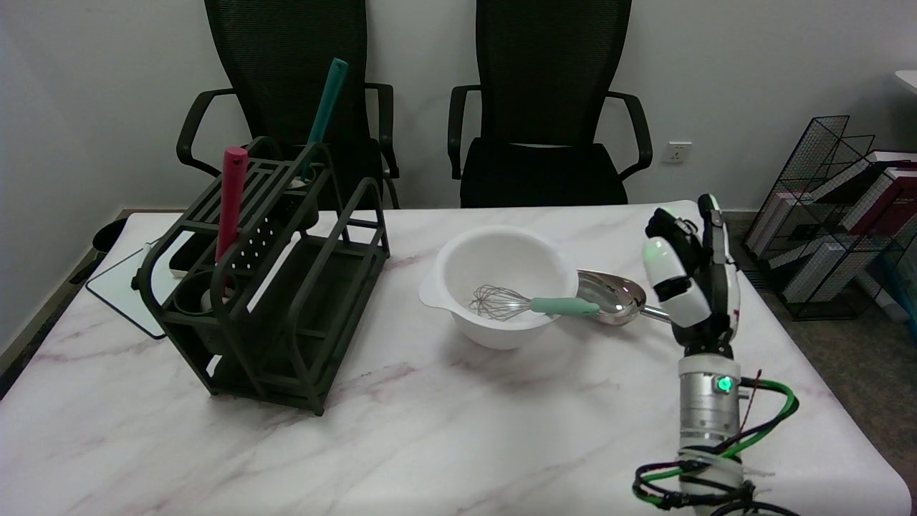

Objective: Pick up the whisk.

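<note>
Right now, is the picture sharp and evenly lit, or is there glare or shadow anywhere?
Head view: soft, even light; the white bowl and the dark rack cast only faint shadows on the marble table. The metal scoop shows bright glare. The whisk wires look thin and slightly soft. The robot hand is a little overexposed on its white parts.

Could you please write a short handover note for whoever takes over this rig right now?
Right hand: open, holding nothing, raised upright to the right of the bowl, fingers not touching the whisk.
Whisk: wire head inside the white bowl, mint handle resting over the bowl's right rim, pointing toward the hand.
Metal scoop: on the table just behind the whisk handle; avoid catching it.
Done: nothing grasped yet.
Left: reach in, grip the handle, lift the whisk.
</note>
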Controlling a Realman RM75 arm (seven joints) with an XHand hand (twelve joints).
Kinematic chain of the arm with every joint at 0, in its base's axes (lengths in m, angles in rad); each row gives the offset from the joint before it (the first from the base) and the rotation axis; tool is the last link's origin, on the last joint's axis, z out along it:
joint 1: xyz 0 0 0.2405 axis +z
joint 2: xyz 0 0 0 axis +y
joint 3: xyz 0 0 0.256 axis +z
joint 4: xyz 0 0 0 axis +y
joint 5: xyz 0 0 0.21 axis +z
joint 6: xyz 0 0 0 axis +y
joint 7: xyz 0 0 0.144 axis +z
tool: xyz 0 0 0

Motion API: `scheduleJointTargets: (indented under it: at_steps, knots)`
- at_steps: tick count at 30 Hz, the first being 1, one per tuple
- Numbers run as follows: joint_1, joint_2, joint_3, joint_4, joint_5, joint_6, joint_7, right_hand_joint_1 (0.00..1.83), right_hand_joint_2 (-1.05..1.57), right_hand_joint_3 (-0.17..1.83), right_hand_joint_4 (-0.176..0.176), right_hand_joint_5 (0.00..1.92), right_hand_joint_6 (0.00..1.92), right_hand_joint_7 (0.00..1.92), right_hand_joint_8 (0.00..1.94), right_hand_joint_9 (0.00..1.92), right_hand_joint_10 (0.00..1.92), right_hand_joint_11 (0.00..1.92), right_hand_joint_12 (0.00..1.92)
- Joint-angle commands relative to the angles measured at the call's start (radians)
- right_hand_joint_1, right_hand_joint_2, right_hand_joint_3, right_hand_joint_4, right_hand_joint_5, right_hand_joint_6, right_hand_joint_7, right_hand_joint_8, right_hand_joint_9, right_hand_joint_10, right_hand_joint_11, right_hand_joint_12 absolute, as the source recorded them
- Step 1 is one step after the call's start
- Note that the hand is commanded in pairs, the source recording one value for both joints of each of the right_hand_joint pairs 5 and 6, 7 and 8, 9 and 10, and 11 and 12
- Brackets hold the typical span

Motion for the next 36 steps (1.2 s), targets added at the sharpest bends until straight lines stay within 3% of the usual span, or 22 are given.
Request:
scheduleJointTargets:
  at_steps: [1, 16, 28, 30, 36]
  knots:
    - [0.004, -0.188, -0.281, -0.037, 0.01, 0.318, -0.614, 0.85, 0.29, 0.97, 0.0, 0.0, 0.0, 0.49, 0.49, 0.42, 0.42, 0.32, 0.32]
    - [0.062, -0.327, -0.264, 0.174, -0.04, 0.37, -0.731, 0.8, 0.26, 0.93, 0.0, 0.0, 0.0, 0.45, 0.45, 0.28, 0.28, 0.16, 0.16]
    - [0.066, -0.365, -0.263, 0.265, -0.011, 0.37, -0.719, 0.79, 0.28, 0.93, 0.0, 0.0, 0.0, 0.42, 0.42, 0.26, 0.26, 0.07, 0.07]
    - [0.066, -0.369, -0.262, 0.282, 0.011, 0.37, -0.714, 0.77, 0.31, 0.92, 0.0, 0.0, 0.0, 0.26, 0.26, 0.24, 0.24, 0.07, 0.07]
    - [0.067, -0.37, -0.233, 0.323, 0.054, 0.37, -0.609, 0.73, 0.38, 0.85, 0.0, 0.0, 0.0, 0.1, 0.1, 0.21, 0.21, 0.12, 0.12]
